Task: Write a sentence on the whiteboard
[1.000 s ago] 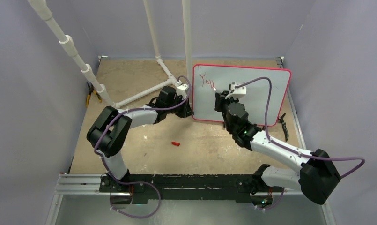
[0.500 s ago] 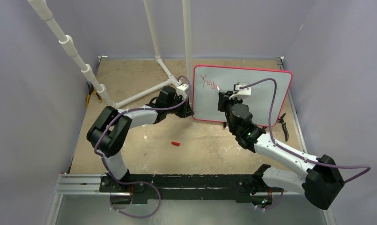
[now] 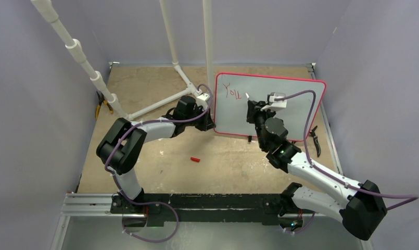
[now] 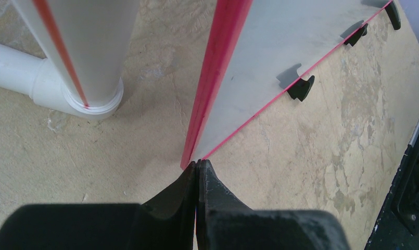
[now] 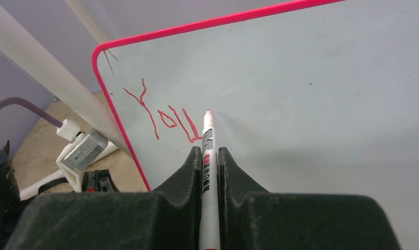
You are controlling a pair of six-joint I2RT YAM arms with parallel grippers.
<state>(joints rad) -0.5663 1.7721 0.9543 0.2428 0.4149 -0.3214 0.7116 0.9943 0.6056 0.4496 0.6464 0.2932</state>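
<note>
The whiteboard point(image 3: 295, 107) stands upright at the back right of the table on small black feet point(image 4: 301, 87), white with a red-pink frame point(image 5: 311, 78) point(image 4: 280, 41). The sentence point(image 3: 230, 92) point(image 5: 160, 117) is red lettering reading "You" at the board's top left. My right gripper point(image 3: 251, 108) point(image 5: 209, 150) is shut on a white marker point(image 5: 207, 134). The marker's red tip point(image 3: 246, 96) is a little off the board just right of the last letter. My left gripper point(image 3: 210, 124) point(image 4: 198, 164) is shut on the board's lower left corner.
A white PVC pipe frame point(image 3: 181, 78) point(image 4: 82, 52) rises just left of the board. A small red cap point(image 3: 195, 159) lies on the table in front. Black pliers point(image 3: 315, 138) lie at the right edge, and a yellow-handled tool point(image 3: 102, 107) at the left edge.
My right gripper has slid to the right along the board with the marker, leaving more red strokes after "Yo". The left gripper has stayed on the corner.
</note>
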